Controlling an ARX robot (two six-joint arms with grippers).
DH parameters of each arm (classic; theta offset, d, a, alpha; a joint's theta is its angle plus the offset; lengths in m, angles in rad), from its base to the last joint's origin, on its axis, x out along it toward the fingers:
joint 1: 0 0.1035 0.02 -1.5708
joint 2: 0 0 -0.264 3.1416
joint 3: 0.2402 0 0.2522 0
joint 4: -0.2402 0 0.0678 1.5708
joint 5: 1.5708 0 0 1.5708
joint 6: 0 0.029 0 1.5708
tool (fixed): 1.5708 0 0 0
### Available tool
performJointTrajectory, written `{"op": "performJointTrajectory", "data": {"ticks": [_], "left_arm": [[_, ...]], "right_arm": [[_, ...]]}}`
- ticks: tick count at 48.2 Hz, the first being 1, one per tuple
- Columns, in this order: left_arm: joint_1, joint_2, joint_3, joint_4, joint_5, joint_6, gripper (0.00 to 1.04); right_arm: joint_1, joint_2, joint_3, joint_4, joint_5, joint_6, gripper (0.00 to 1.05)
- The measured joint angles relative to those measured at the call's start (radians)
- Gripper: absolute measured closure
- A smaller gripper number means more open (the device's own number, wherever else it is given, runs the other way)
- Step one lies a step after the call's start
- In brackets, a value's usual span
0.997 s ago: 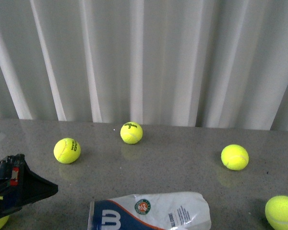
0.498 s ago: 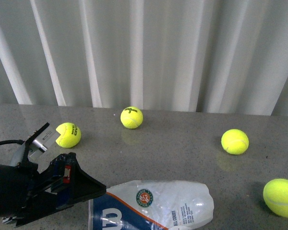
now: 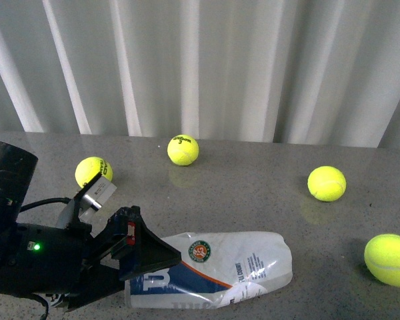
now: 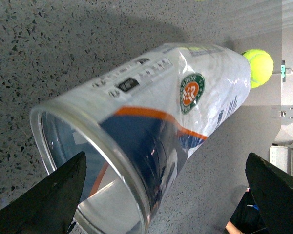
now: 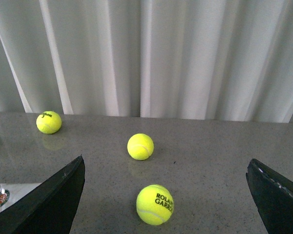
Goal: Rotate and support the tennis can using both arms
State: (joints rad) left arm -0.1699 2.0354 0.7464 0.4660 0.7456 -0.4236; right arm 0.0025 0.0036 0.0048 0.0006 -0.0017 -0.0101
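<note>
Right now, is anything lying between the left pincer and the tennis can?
Nothing. In the left wrist view the left pincer stands open right at the mouth of the tennis can.

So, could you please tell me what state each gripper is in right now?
Left gripper: open, fingers either side of the clear plastic tennis can with the navy-white-orange label, not gripping.
Right gripper: open, empty.

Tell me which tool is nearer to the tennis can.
Left. The left tool stands open at the tennis can's rim end; the right tool is away from it, facing loose balls.
</note>
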Motion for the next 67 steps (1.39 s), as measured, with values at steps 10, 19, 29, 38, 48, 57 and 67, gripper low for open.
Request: {"op": "performJointTrajectory", "data": {"ticks": [10, 19, 29, 38, 48, 57, 67], "left_arm": [[-0.014, 0.044, 0.035, 0.039, 0.017, -0.064, 0.19], [-0.014, 0.056, 0.040, 0.074, 0.032, -0.113, 0.46], [-0.014, 0.057, 0.019, 0.134, 0.043, -0.170, 0.76], [-0.014, 0.049, -0.018, 0.188, 0.061, -0.235, 1.01], [-0.019, -0.019, -0.037, 0.139, 0.043, -0.234, 1.01], [-0.020, -0.210, 0.022, -0.143, -0.014, -0.108, 1.01], [-0.087, -0.421, 0.389, -0.753, -0.253, 0.281, 1.01]], "right_arm": [[0.000, 0.000, 0.000, 0.000, 0.000, 0.000, 0.07], [0.000, 0.000, 0.000, 0.000, 0.000, 0.000, 0.07], [0.000, 0.000, 0.000, 0.000, 0.000, 0.000, 0.07], [0.000, 0.000, 0.000, 0.000, 0.000, 0.000, 0.07], [0.000, 0.000, 0.000, 0.000, 0.000, 0.000, 0.07], [0.000, 0.000, 0.000, 0.000, 0.000, 0.000, 0.07], [0.000, 0.000, 0.000, 0.000, 0.000, 0.000, 0.07]]}}
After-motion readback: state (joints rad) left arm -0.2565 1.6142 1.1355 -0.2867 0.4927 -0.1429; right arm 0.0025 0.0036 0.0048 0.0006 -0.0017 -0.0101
